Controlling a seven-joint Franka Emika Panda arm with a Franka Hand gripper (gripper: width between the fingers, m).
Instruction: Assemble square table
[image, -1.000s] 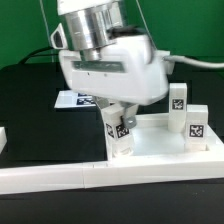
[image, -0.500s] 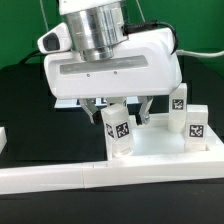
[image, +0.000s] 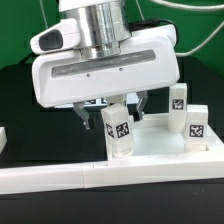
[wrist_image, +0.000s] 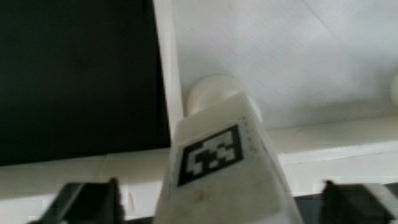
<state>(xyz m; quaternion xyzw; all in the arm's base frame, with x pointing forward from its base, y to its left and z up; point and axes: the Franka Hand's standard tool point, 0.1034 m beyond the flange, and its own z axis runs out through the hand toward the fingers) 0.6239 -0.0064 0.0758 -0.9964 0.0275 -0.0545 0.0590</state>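
Since half a second ago your arm's white head has turned in place and now looms larger, hiding more of the marker board behind it. The pincer hangs just above the front leg, fingers apart on either side of it, gripping nothing. That leg stands upright on the square table, its tag facing forward; it has not shifted. Two more legs stand at the exterior view's right. The long border wall lies across the front, probably touching the slab. All rests on the black table.
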